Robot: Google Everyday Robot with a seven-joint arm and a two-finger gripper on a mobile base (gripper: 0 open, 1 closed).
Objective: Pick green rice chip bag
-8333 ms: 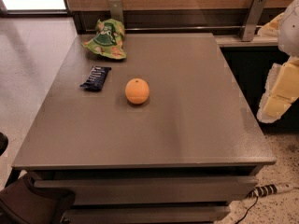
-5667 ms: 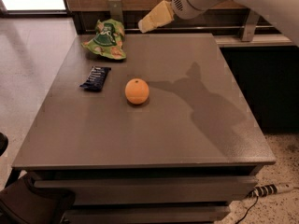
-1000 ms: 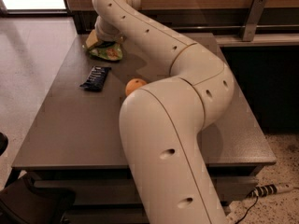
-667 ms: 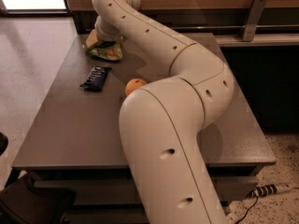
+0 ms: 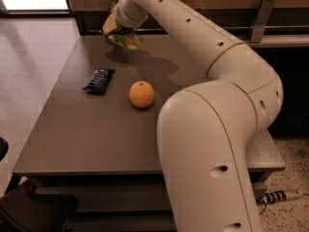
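Note:
The green rice chip bag (image 5: 128,40), wrinkly light-green foil, hangs from my gripper (image 5: 115,29) at the far left of the table (image 5: 91,139). The gripper is shut on the bag's top and holds it a little above the surface, with the bag's shadow on the table just below. My white arm (image 5: 207,129) reaches from the near right across the table to it. Part of the bag is hidden behind the wrist.
An orange (image 5: 142,94) sits mid-table, and a small dark-blue bar wrapper (image 5: 98,80) lies to its left. A wooden wall with a metal bracket (image 5: 260,13) runs behind the table. A power strip (image 5: 280,196) lies on the floor at right.
The bag was resting on the table under my gripper; now it is lifted off the surface in the gripper. The orange and the blue wrapper have not moved.

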